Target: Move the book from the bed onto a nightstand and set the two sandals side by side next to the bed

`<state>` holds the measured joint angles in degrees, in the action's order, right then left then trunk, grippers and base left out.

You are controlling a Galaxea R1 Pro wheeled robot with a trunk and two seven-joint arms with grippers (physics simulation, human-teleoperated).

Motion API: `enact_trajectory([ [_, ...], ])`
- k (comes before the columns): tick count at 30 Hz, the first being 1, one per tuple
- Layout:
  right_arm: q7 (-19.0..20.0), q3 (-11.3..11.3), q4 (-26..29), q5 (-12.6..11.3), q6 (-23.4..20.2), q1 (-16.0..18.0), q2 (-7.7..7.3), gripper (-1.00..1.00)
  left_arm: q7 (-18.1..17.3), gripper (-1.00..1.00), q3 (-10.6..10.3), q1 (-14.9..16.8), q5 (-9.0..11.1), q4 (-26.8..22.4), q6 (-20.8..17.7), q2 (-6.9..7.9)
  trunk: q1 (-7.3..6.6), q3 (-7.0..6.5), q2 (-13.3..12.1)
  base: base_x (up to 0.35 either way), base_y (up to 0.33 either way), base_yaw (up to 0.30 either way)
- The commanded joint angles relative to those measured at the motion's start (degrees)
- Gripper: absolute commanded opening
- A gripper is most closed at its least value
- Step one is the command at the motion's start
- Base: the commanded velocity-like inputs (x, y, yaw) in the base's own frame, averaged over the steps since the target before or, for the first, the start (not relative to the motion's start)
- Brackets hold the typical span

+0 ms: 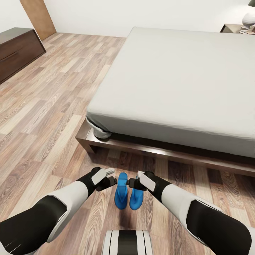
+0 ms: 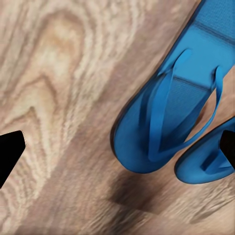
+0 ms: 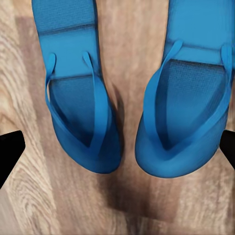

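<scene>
**op_watcher:** So, quick status for you. Both sandals are lying flat on the wood floor, soles down and parallel, just apart from each other, near the foot-end rail of the bed and closer to its left corner than its right. In the right wrist view the pair sits square and even, toes lined up. I'd call that half of the job basically done.

**plank_fan:** What are your grippers doing though?

**op_watcher:** Your left gripper sits just beside the left sandal, your right gripper over the heel end of the right one. Each wrist view shows its fingertips spread wide with nothing between them, so both jaws stand apart and neither is holding a sandal.

**plank_fan:** And the book?

**op_watcher:** The mattress top looks bare as far as the head view covers it. At the far right corner there's a nightstand with a lamp base and something flat next to it; could be the book, but it's too small and cropped to tell. If it is, you're nearly finished. If not, you've got to go find it.
</scene>
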<state>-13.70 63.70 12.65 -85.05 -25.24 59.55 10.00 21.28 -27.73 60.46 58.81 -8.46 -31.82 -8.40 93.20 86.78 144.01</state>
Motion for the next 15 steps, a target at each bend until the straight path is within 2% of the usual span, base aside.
enact_trajectory([
  [1,-0.4,0.2,0.0,-0.4,-0.1,0.0,0.0,1.0,0.4,1.0,-0.4,0.0,0.6,0.0,-0.2,0.03,-0.01,0.04,0.0,0.0,0.0,0.0],
  [15,-0.4,0.3,-1.0,-0.3,-0.2,0.0,0.0,1.0,0.4,1.0,-0.5,-0.1,0.6,0.7,-0.1,0.43,-0.01,0.04,0.0,0.0,0.0,0.0],
])
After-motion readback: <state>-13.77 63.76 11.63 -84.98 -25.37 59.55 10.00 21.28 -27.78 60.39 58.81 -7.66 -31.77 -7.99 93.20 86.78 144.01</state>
